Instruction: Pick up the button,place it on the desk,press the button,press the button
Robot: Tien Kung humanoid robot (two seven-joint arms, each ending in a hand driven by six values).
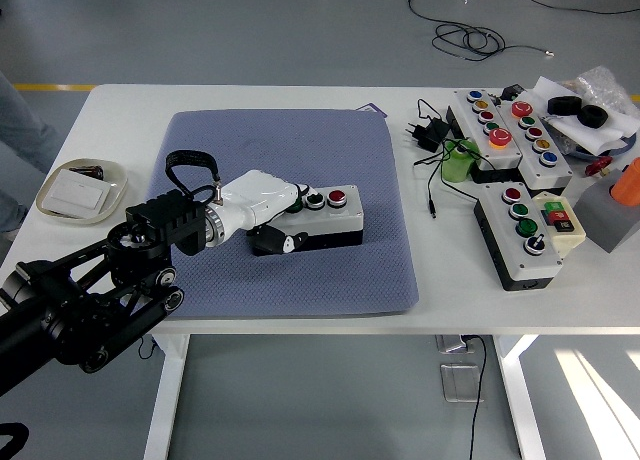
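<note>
Nearest us, our left hand (268, 212), white-shelled with black fingers, reaches in from the left and lies over the left end of the grey, black-based push-button box (322, 217), its fingers curled down on the box's near-left corner as if pressing or gripping; we cannot tell which. The box sits on the blue-grey padded mat (300, 270) in the middle of the white bench (250, 95). We judge it rigid, fairly light and smooth-sided, best held across its long sides, clear of the green and red caps.
</note>
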